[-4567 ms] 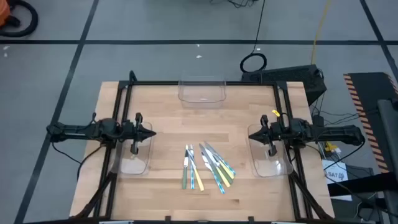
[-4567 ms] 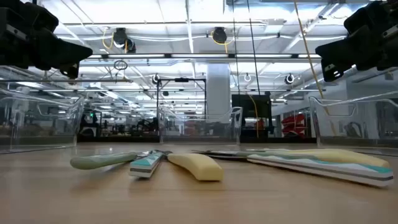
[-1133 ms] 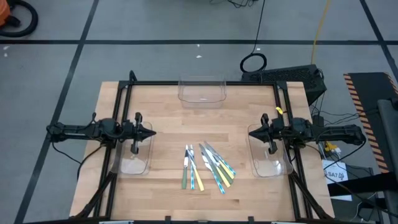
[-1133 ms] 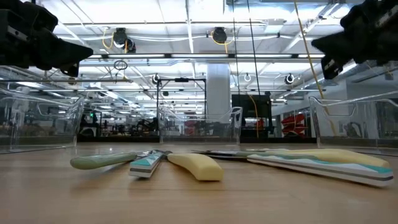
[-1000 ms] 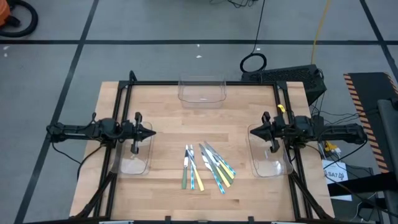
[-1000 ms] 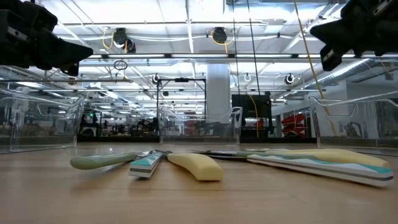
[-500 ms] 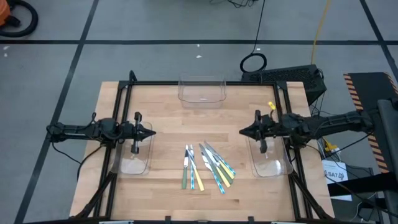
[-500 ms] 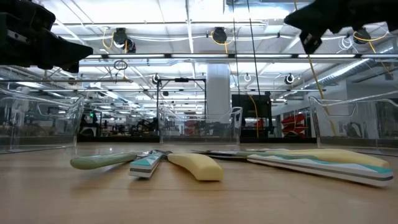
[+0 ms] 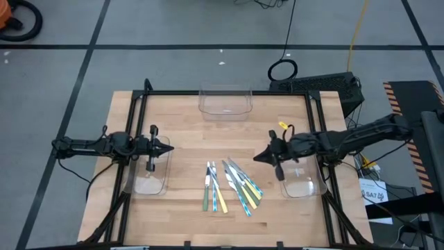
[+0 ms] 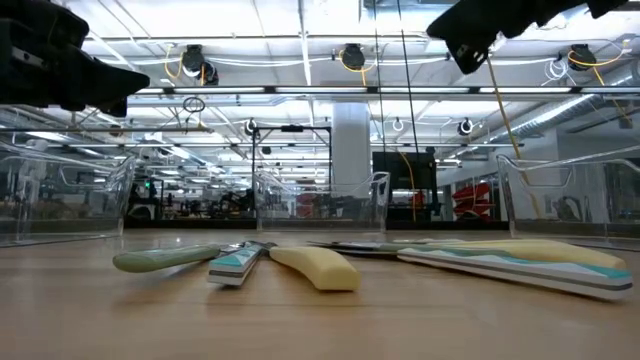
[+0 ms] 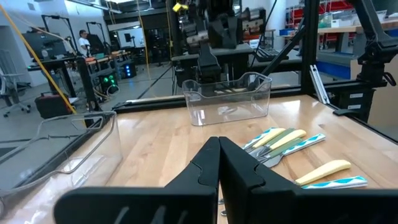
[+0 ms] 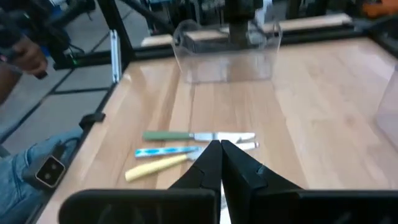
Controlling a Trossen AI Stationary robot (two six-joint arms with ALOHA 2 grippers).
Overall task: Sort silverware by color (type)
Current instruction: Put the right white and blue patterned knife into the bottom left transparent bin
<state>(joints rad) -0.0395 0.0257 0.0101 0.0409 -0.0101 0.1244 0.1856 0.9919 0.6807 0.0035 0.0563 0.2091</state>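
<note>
Pale wood makes up your table (image 9: 187,132), and the silverware (image 9: 232,186) lies loose on it in a small cluster near the front edge, a little to the right of centre. You have slim utensils there with silver heads and handles in yellow, light blue and green, some fanned out and overlapping.

Your right gripper (image 9: 258,157) is held in the air above the table, just to the right of the cluster, with its fingers pressed together and holding nothing. In its wrist view the closed fingers (image 12: 219,163) point at a green, a blue and a yellow handle lying side by side.

Your left gripper (image 9: 168,148) waits over the clear bin (image 9: 148,179) at the left edge, also closed and empty.

A second clear bin (image 9: 304,182) sits at the right edge, and a third (image 9: 225,101) at the back, in the middle.
</note>
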